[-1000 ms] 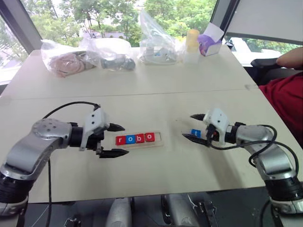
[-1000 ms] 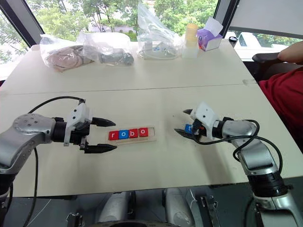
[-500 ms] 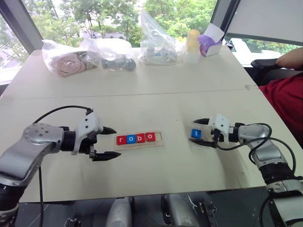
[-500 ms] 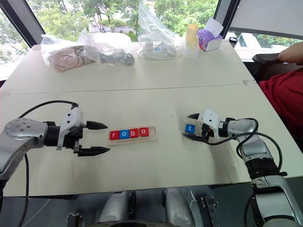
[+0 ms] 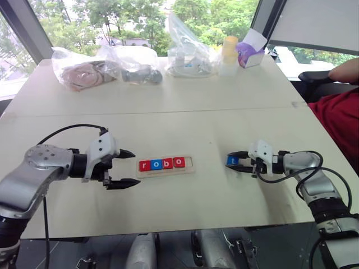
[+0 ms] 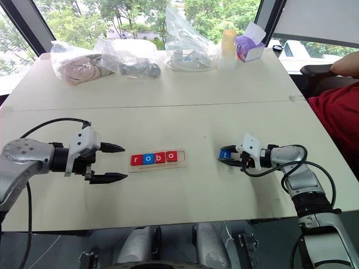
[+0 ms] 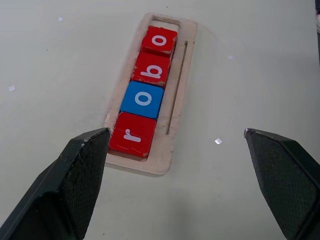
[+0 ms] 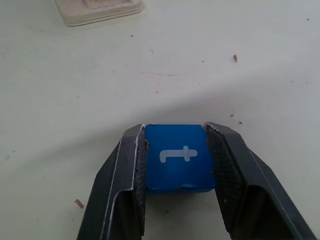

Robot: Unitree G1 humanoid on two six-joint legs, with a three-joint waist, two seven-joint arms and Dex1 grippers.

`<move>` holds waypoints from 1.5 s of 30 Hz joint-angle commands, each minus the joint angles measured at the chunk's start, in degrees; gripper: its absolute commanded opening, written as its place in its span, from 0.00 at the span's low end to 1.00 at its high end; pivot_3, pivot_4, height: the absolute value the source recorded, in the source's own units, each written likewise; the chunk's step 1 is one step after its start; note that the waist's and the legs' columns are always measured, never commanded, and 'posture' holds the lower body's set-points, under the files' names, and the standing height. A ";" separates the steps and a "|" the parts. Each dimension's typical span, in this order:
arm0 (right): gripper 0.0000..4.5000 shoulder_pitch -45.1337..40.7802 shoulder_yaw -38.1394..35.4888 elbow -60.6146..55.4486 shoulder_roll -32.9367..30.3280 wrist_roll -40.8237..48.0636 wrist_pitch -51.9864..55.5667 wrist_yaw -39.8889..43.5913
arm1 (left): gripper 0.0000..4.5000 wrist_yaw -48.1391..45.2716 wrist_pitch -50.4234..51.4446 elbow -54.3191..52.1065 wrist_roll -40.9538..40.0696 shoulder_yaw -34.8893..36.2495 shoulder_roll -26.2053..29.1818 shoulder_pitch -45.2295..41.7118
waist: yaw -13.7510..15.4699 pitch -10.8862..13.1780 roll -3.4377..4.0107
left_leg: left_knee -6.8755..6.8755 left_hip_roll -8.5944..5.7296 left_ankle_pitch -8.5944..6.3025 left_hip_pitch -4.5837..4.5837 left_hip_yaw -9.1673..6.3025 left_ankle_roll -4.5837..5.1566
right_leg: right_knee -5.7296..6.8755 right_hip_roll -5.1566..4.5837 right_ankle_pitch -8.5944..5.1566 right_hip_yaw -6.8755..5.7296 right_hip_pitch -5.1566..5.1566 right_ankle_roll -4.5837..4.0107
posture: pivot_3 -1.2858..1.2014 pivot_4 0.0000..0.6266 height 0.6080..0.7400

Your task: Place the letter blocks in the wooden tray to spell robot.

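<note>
Right gripper (image 8: 175, 165) is pinched on two opposite side faces of the blue t block (image 8: 178, 159), which sits on the surface (image 5: 213, 190) well apart from the wooden tray (image 5: 166, 166). The block appears small, rigid and light; smooth sides could slip, so a centred grip is advisable. Left gripper (image 5: 124, 168) hangs spread beside the tray, which holds r, o, b, o.

Far table edge: clear plastic bags (image 5: 106, 64), yellow-capped bottle (image 5: 228, 53), purple tissue box (image 5: 249, 50) (tissue poking out). Person's red sleeve (image 5: 339, 120) beside table.
</note>
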 commanded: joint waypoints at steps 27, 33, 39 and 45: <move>0.27 -18.25 14.14 -0.01 15.37 -3.79 9.32 6.13 | 1.00 3.39 2.28 -5.52 -2.23 0.78 -0.89 -0.64 | -0.46 0.02 0.02 | 0.00 0.04 0.00 0.00 0.08 0.00 | 0.41 0.08 0.03 0.05 -0.27 0.03 | 0.52 0.24 1.00; 0.27 -18.87 14.21 2.50 15.93 -5.17 7.21 6.43 | 1.00 3.49 1.89 -5.03 -1.94 0.62 -0.99 -0.87 | -0.46 0.02 0.01 | 0.01 0.03 0.00 0.00 0.08 -0.01 | 0.41 0.07 0.04 0.05 -0.27 0.04 | 0.52 0.24 1.00; 0.27 -19.32 14.29 3.70 17.45 -5.59 6.64 6.32 | 1.00 3.81 1.52 -5.09 -1.61 0.24 -1.31 -0.94 | -0.50 0.02 0.02 | 0.00 0.04 0.00 0.01 0.07 -0.01 | 0.43 0.08 0.04 0.05 -0.27 0.04 | 0.52 0.24 1.00; 0.27 -19.89 14.27 5.11 19.07 -6.59 4.90 5.52 | 1.00 4.33 1.19 -5.17 -1.17 -0.06 -1.64 -0.73 | -0.48 0.02 0.02 | 0.01 0.04 0.00 0.01 0.08 -0.01 | 0.43 0.07 0.04 0.05 -0.27 0.03 | 0.52 0.24 1.00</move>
